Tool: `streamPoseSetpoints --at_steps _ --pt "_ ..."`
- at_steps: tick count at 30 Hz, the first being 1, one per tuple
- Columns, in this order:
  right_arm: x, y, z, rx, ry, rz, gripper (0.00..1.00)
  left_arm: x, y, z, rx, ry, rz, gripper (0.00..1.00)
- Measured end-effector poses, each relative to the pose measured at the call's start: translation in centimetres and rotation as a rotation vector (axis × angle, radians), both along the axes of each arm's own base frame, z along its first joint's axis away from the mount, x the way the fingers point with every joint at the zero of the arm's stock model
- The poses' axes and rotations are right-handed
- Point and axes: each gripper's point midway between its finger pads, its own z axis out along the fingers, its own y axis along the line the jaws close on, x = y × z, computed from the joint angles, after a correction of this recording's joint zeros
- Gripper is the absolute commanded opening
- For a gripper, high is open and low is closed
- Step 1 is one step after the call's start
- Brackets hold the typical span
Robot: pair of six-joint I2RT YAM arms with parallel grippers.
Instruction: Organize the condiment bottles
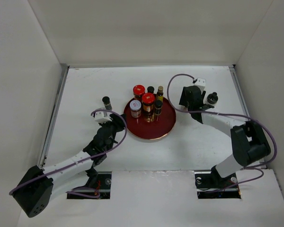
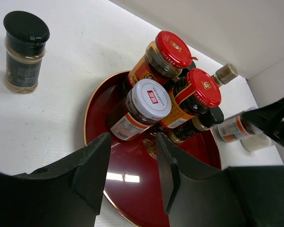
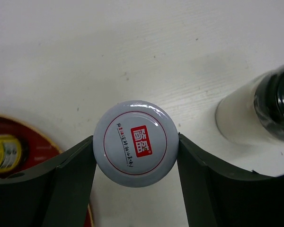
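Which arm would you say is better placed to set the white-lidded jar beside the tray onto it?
Right. The right gripper clasps the white-lidded jar by its lid, just right of the tray; the left gripper sits empty at the tray's opposite side.

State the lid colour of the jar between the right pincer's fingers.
White lid, thin red ring and red logo; clearest in the right wrist view.
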Motion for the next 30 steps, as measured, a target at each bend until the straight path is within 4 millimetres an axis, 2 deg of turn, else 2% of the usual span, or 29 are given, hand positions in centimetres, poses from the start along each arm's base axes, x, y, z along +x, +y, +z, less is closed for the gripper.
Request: streamPoseSetpoints --at_steps 2,6,9,13,20,25,27,30 --pt "-1.4 1.0 1.1 0.001 -0.010 0.033 0.52 0.0 0.1 -0.1 -0.004 0.002 0.002 0.41" --pt "-3.0 4.7 4.4 0.038 -0.082 0.130 0.53 0.2 0.2 -0.3 -0.011 0.010 0.008 0.42" --pt "-3.9 7.4 5.3 0.059 -0.108 0.194 0.53 0.3 0.2 -0.8 -0.003 0.024 0.010 0.42" --pt "-4.9 9.9 4.0 0.064 -0.077 0.253 0.53 0.3 0.3 -0.6 -0.008 0.020 0.011 0.43" --pt "-5.0 11.0 0.0 0.045 0.016 0.264 0.60 0.5 0.9 0.0 -0.026 0.004 0.028 0.43" --pt "-4.8 11.4 -0.3 0.065 0.017 0.255 0.83 0.6 1.1 -0.1 -0.023 0.008 0.034 0.44" --pt "-4.6 11.7 0.0 0.081 0.002 0.255 0.89 0.7 1.3 -0.3 -0.018 0.013 0.042 0.46" --pt "-4.6 11.7 0.4 0.087 -0.009 0.251 0.95 0.9 1.9 -1.0 0.000 0.035 0.062 0.54"
